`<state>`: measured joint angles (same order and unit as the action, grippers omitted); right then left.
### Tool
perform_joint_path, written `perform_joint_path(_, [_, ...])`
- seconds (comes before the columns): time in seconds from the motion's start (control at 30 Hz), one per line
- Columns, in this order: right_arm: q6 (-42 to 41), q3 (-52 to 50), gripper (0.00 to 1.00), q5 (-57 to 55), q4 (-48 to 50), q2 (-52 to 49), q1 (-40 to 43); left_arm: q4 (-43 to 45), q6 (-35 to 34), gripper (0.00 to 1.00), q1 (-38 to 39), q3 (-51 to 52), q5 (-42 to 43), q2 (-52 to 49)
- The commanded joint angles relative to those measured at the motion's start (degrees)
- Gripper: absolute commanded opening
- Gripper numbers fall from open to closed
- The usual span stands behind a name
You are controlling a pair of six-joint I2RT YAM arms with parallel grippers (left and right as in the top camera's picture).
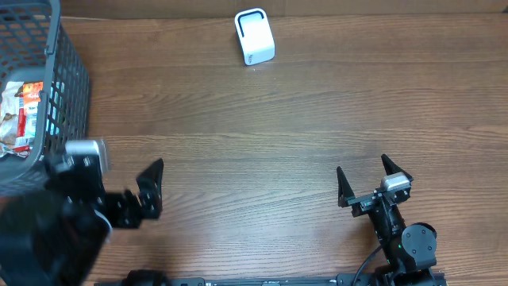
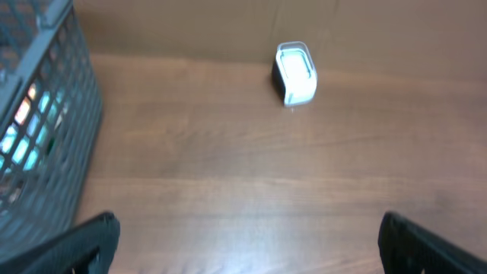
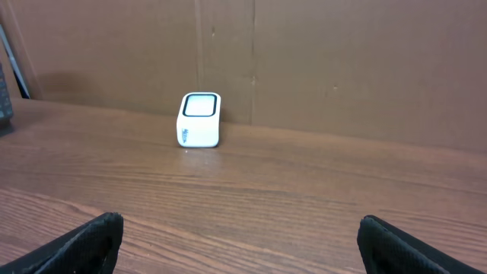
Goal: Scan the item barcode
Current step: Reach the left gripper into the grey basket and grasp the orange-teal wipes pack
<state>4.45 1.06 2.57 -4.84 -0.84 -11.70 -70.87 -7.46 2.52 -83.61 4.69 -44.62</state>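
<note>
Left gripper [image 2: 247, 240] and right gripper [image 1: 363, 171] both stand wide open, holding nothing. Find the snack packets [image 1: 20, 111] inside the basket [image 1: 51, 63] at far left, cut off by the frame and mesh-screened; you cannot read their barcode.

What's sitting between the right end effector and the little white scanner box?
Nothing. Just bare wooden table between the right end effector and the white scanner, clear in the right wrist view.
</note>
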Motion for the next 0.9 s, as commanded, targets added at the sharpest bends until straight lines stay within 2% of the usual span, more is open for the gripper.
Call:
perform_joint_path(0.0, [-0.17, -0.61, 1.00, -0.37, 0.20, 0.66, 0.20, -10.36, 3.37, 1.00, 0.02, -16.81, 0.70, -12.46])
perform_joint_path(0.13, [-0.17, -0.61, 1.00, -0.37, 0.20, 0.66, 0.20, -24.26, 3.61, 1.00, 0.02, -33.24, 1.42, -25.83])
perform_joint_path(0.27, [-0.17, -0.61, 1.00, -0.37, 0.20, 0.66, 0.20, -25.62, 3.10, 1.00, 0.02, -37.99, 4.94, -33.42])
perform_joint_path(0.53, [-0.17, -0.61, 1.00, -0.37, 0.20, 0.66, 0.20, -16.76, 7.82, 1.00, 0.02, -37.99, 3.15, -41.88])
perform_joint_path(0.67, [-0.17, -0.61, 1.00, -0.37, 0.17, 0.66, 0.20, -9.92, 7.19, 1.00, -0.57, -38.01, -2.27, -43.52])
perform_joint_path(0.87, [-0.17, -0.61, 1.00, -0.37, 0.20, 0.66, 0.20, -0.70, 6.03, 1.00, -8.83, -38.01, -8.74, -43.93])
